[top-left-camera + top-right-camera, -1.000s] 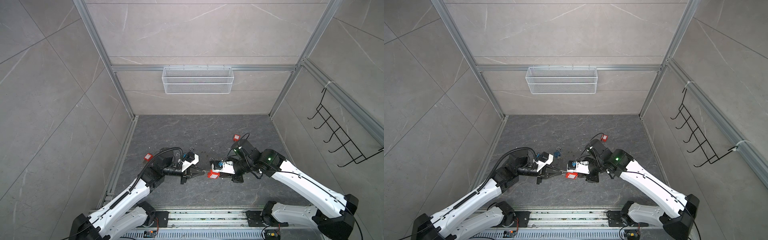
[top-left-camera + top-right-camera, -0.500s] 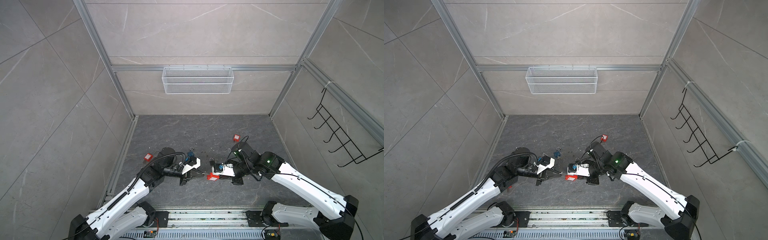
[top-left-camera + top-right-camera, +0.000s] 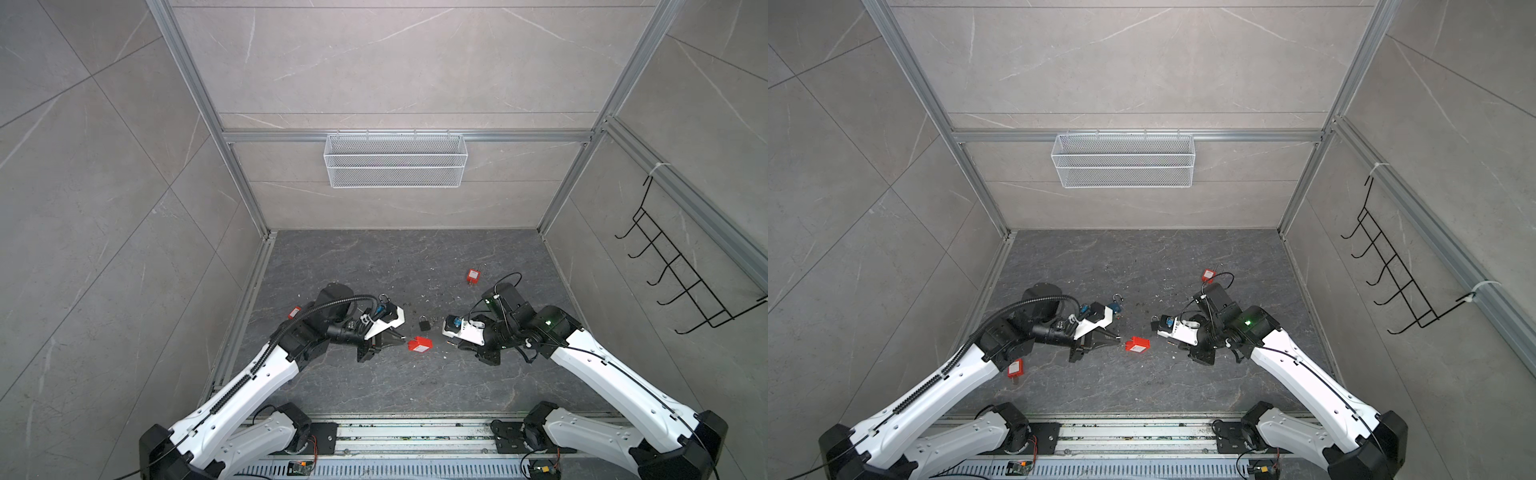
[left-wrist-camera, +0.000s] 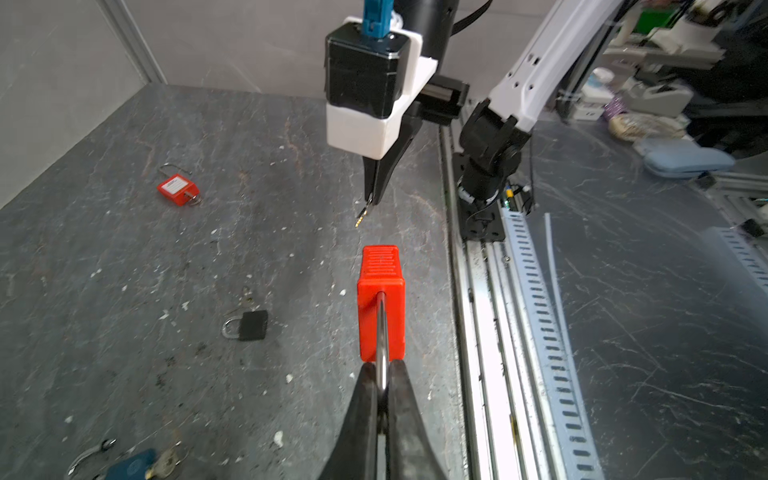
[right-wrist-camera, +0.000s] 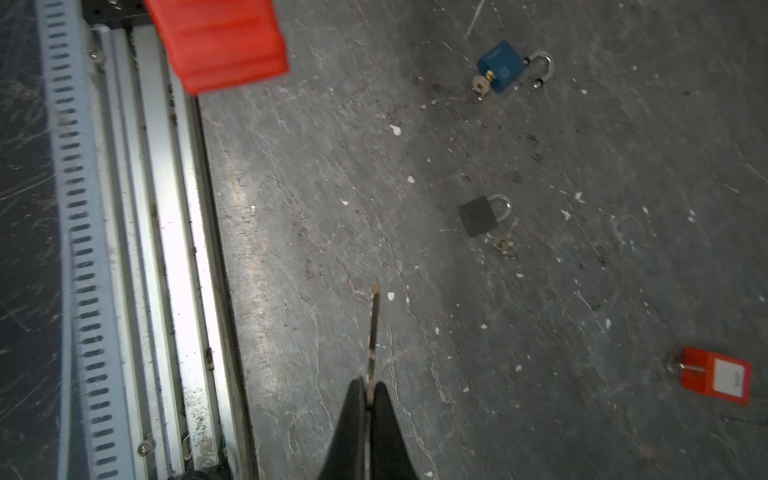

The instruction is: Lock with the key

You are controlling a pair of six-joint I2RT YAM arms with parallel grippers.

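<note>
The left gripper [image 4: 384, 370] has its fingers [image 4: 365, 399] pinched shut on the steel shackle [image 4: 382, 328] of the red padlock [image 4: 380, 303], and the body hangs in the air above the counter [image 3: 374, 266]. Opposite, the right gripper [image 5: 368, 388] has its fingers closed on the key [image 5: 374, 324], with the blade poking out ahead.

In both top views the padlock sits between the two arms, with a clear gap from key tip to lock. The key is near but not in.

So both pick-ups look done: lock in one hand, key in the other. Lining up, inserting and turning all look already done. From the right wrist the red body lies well off the blade's line, so I'd say the key is being drawn away. The shackle shows edge-on, so I can't tell whether it is pushed home.

A black padlock [image 4: 251, 325] and a blue padlock [image 5: 498, 66] lie loose on the counter, clear of both arms.
</note>
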